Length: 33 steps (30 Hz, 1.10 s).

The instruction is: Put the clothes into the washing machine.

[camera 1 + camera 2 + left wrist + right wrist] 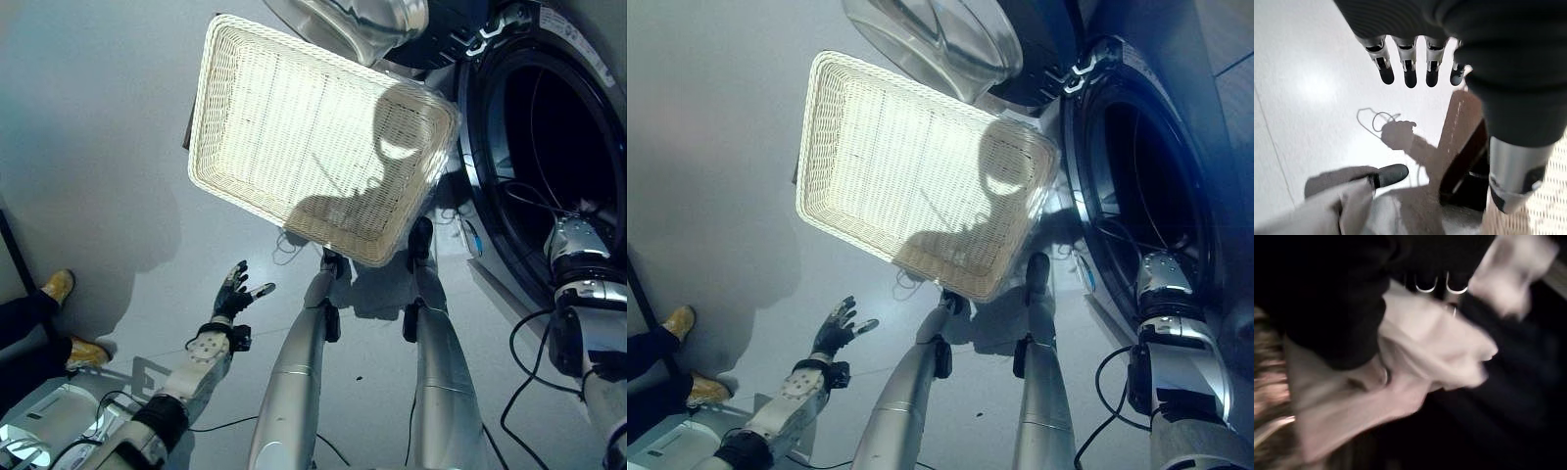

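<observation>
Two hazards stand out to us at this point. Our right arm reaches through the round, dark-rimmed opening of the front-loading washing machine, and the right wrist view shows pale pinkish-white cloth bunched right against our right hand inside the dark drum. We cannot tell whether the fingers are curled round that cloth or already slack, since only a few pale glints show past the dark cover.

If the hand draws back while cloth is caught on a finger, we judge that the garment could trail out over the door sill and drop to the grey floor. The clear, domed glass door hangs swung open above the basket, so a loose edge of cloth left across the rim could also stop it from closing properly.

The second concern is the pale woven rectangular laundry basket on a brown stand just beside the machine. It looks empty to us, so the load seems to be mostly in, but it sits close to our path and could be knocked as the arm withdraws.

Our left hand hovers over the floor with fingers spread and straight, holding nothing, near a person's yellow shoes.
</observation>
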Available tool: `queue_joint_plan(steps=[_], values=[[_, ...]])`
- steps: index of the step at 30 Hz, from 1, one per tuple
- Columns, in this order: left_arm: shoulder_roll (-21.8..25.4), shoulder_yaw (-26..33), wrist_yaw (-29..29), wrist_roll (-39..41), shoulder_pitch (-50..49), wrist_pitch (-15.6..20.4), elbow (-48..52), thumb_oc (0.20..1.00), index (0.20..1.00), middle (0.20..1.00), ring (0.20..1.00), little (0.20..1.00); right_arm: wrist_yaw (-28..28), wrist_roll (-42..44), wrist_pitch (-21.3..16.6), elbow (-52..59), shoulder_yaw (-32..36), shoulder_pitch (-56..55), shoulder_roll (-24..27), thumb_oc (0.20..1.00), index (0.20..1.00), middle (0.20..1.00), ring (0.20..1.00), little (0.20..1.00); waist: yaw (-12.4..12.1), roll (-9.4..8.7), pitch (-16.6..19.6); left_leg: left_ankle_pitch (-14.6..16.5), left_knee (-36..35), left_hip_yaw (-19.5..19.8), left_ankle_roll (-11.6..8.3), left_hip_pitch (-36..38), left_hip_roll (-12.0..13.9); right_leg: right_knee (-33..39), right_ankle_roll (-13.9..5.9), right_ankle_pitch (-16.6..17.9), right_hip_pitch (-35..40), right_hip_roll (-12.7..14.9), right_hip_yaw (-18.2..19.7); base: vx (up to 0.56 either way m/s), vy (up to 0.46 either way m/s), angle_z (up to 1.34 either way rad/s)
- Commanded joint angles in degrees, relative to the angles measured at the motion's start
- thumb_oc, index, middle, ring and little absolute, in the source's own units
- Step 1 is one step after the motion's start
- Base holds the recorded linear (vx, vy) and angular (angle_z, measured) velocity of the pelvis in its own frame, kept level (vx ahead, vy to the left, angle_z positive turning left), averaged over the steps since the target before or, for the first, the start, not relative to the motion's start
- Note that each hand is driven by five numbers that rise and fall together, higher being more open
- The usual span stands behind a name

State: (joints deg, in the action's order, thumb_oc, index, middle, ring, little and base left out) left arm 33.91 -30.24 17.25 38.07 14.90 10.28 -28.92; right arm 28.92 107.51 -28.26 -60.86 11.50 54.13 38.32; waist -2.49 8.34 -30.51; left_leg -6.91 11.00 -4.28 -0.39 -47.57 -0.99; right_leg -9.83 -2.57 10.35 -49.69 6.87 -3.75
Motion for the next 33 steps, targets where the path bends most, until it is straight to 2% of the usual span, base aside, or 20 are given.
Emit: queue_joint_plan(steps=[1, 2, 3, 4, 5, 6, 8, 9, 11, 13, 15, 19, 24, 25, 29, 33], values=[[0.62, 3.06, -1.53, 1.09, -3.47, -1.17, -0.49, 1.000, 1.000, 1.000, 1.000, 1.000, -12.20, 3.58, 30.30, 2.41, -5.00, -8.00, 15.41, 1.000, 1.000, 1.000, 1.000, 1.000, 1.12, 2.17, 0.72, -1.42, -4.89, 0.05, -1.57, 2.09, -1.55, -6.83, -0.83, -6.01, -0.16, -4.94, -4.39, -0.04, -0.087, 0.15], [0.82, 3.27, -1.85, 1.00, -3.54, -0.94, -0.72, 1.000, 1.000, 1.000, 1.000, 1.000, -14.12, 2.73, 32.67, 2.80, -5.63, -8.43, 14.92, 1.000, 1.000, 1.000, 1.000, 1.000, 1.05, 2.05, 0.72, -1.40, -4.92, 0.05, -1.58, 2.10, -1.52, -6.76, -0.85, -6.02, -0.08, -4.85, -4.57, -0.03, -0.074, 0.09], [0.86, 3.30, -1.89, 1.00, -3.59, -0.91, -0.74, 1.000, 1.000, 1.000, 1.000, 1.000, -14.29, 2.68, 32.80, 2.68, -5.60, -8.45, 14.89, 1.000, 1.000, 1.000, 1.000, 1.000, 1.09, 2.02, 0.72, -1.41, -4.92, 0.07, -1.58, 2.13, -1.54, -6.75, -0.85, -6.03, -0.04, -4.84, -4.59, -0.03, -0.076, 0.05], [0.53, 4.14, -2.83, -0.11, -3.51, -0.09, -2.36, 1.000, 1.000, 1.000, 1.000, 1.000, -24.44, -2.62, 40.28, 3.91, -6.91, -11.47, 11.54, 1.000, 1.000, 1.000, 1.000, 1.000, 0.97, 1.43, 0.72, -1.33, -4.88, 0.17, -1.58, 2.20, -1.55, -6.64, -0.72, -6.23, 0.36, -4.78, -5.14, -0.02, -0.059, 0.05], [0.46, 4.16, -2.87, -0.22, -3.50, 0.03, -2.54, 1.000, 1.000, 1.000, 1.000, 1.000, -25.09, -3.07, 40.46, 4.00, -6.96, -11.67, 11.19, 1.000, 1.000, 1.000, 1.000, 1.000, 0.97, 1.38, 0.72, -1.33, -4.88, 0.17, -1.58, 2.21, -1.55, -6.63, -0.71, -6.24, 0.38, -4.79, -5.17, -0.03, -0.072, 0.05], [-0.28, 4.48, -2.96, -0.96, -3.07, 0.29, -3.57, 1.000, 1.000, 1.000, 1.000, 1.000, -29.43, -6.32, 41.54, 4.31, -7.88, -12.43, 9.01, 1.000, 1.000, 1.000, 1.000, 1.000, 0.90, 1.17, 0.72, -1.32, -4.88, 0.16, -1.52, 2.23, -1.56, -6.66, -0.67, -6.36, 0.50, -4.91, -5.28, 0.00, 0.000, 0.00], [-0.54, 4.51, -2.98, -1.28, -2.98, 0.38, -3.90, 1.000, 1.000, 1.000, 1.000, 1.000, -30.11, -7.26, 41.62, 4.19, -8.04, -12.42, 8.51, 1.000, 1.000, 1.000, 1.000, 1.000, 0.85, 1.11, 0.72, -1.31, -4.90, 0.16, -1.54, 2.27, -1.56, -6.64, -0.68, -6.37, 0.58, -4.89, -5.33, -0.01, -0.009, 0.02], [-1.03, 4.56, -2.93, -1.91, -2.70, 0.48, -4.53, 1.000, 1.000, 1.000, 1.000, 1.000, -32.26, -9.09, 42.00, 3.89, -8.54, -12.27, 7.56, 1.000, 1.000, 1.000, 1.000, 1.000, 0.74, 1.01, 0.72, -1.31, -4.95, 0.17, -1.54, 2.39, -1.57, -6.59, -0.70, -6.39, 0.77, -4.91, -5.44, -0.03, -0.017, 0.02], [-2.34, 4.66, -2.79, -2.85, -2.00, 0.61, -5.71, 1.000, 1.000, 1.000, 1.000, 1.000, -36.43, -13.07, 40.60, 3.00, -10.16, -10.80, 5.77, 1.000, 1.000, 1.000, 1.000, 1.000, 0.40, 0.93, 0.72, -1.34, -5.28, 0.33, -1.43, 2.76, -1.72, -6.25, -0.73, -6.36, 1.30, -5.00, -5.65, -0.04, -0.003, 0.00], [-2.98, 4.77, -2.84, -3.01, -1.87, 0.58, -5.92, 1.000, 1.000, 1.000, 1.000, 1.000, -38.28, -16.04, 38.38, 2.97, -10.84, -10.03, 4.77, 1.000, 1.000, 1.000, 1.000, 1.000, 0.24, 1.05, 0.72, -1.35, -5.47, 0.32, -1.44, 3.03, -1.82, -6.00, -0.84, -6.21, 1.58, -4.94, -5.74, -0.04, 0.033, 0.01], [-3.21, 4.92, -2.92, -3.19, -1.98, 0.65, -6.05, 1.000, 1.000, 1.000, 1.000, 1.000, -39.15, -17.81, 37.85, 3.14, -11.04, -10.04, 4.39, 1.000, 1.000, 1.000, 1.000, 1.000, 0.21, 1.09, 0.72, -1.35, -5.58, 0.30, -1.47, 3.19, -1.85, -5.88, -0.88, -6.17, 1.74, -4.93, -5.77, -0.03, 0.043, 0.00], [-4.90, 5.87, -2.50, -4.01, -2.42, 0.52, -6.58, 1.000, 1.000, 1.000, 1.000, 1.000, -42.28, -21.14, 36.18, 9.82, -13.60, -12.19, 0.26, 1.000, 1.000, 1.000, 1.000, 1.000, 0.64, 0.72, 0.72, -1.40, -6.12, -0.33, -1.44, 4.07, -1.93, -4.88, -0.97, -5.78, 2.64, -5.00, -5.65, -0.06, 0.077, -0.02], [-6.64, 6.73, -1.86, -4.74, -3.28, 0.98, -7.03, 1.000, 1.000, 1.000, 1.000, 1.000, -42.42, -20.85, 34.61, 17.90, -15.60, -16.89, -4.19, 1.000, 1.000, 1.000, 1.000, 1.000, 1.39, 0.17, 0.72, -1.35, -6.33, -0.81, -1.33, 4.85, -2.03, -4.38, -1.02, -5.62, 3.38, -5.10, -5.23, -0.04, 0.089, -0.01], [-7.95, 7.39, -1.66, -5.01, -3.75, 1.48, -7.63, 1.000, 1.000, 1.000, 1.000, 1.000, -42.09, -21.73, 33.19, 21.43, -16.79, -20.70, -7.50, 1.000, 1.000, 1.000, 1.000, 1.000, 1.92, -0.12, 0.72, -1.19, -6.22, -0.98, -1.15, 5.68, -2.22, -4.25, -1.09, -5.60, 4.10, -5.11, -4.82, -0.05, 0.124, 0.01], [-9.44, 7.94, -1.33, -5.44, -4.25, 1.70, -8.23, 1.000, 1.000, 1.000, 1.000, 1.000, -40.50, -23.16, 30.89, 22.84, -17.63, -23.57, -10.61, 1.000, 1.000, 1.000, 1.000, 1.000, 2.28, -0.30, 0.72, -0.94, -6.21, -1.32, -0.94, 7.11, -2.30, -3.96, -1.18, -5.65, 5.49, -4.87, -4.48, -0.06, 0.130, -0.01], [-10.24, 8.74, -1.58, -5.66, -4.62, 1.81, -9.25, 1.000, 1.000, 1.000, 1.000, 1.000, -37.97, -31.30, 29.23, 22.21, -18.85, -25.58, -12.47, 1.000, 1.000, 1.000, 1.000, 1.000, 2.44, -0.68, 0.72, -0.51, -6.44, -1.28, -0.74, 9.15, -2.49, -3.29, -1.32, -5.51, 7.50, -4.54, -4.50, -0.05, 0.084, -0.04]])
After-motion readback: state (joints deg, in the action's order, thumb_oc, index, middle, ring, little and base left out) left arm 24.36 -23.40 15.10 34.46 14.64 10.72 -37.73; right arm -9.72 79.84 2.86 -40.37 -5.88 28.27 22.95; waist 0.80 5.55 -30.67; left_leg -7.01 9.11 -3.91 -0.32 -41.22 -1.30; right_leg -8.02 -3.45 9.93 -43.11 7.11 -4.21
